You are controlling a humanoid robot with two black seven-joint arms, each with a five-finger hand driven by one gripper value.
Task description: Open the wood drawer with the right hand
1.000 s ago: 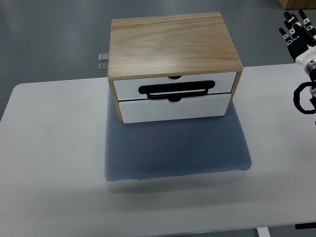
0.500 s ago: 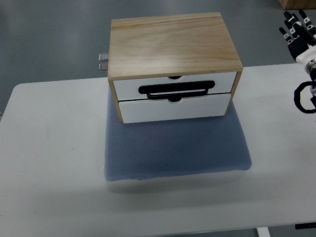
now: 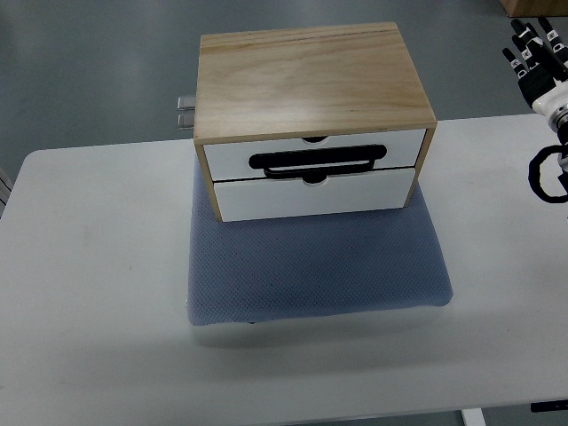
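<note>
- Top view: wood drawer box (image 3: 311, 89) sits on a blue mat (image 3: 315, 266) mid-table (image 3: 89, 266), both drawers closed.
- Right hand (image 3: 537, 62) hovers far right, fingers (image 3: 525, 55) extended, holding nothing.
- Best approach: hook the black handle (image 3: 318, 161), pull straight toward the robot.

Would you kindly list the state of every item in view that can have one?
Upper drawer: shut, flush with the box front.
Lower drawer: shut, flush.
Black handle: untouched, lying flat across the upper drawer front.
Wooden box: upright, on the blue mat.
Right hand: open, fingers extended, far right edge, clear of the box.
Left hand: not in view.
</note>
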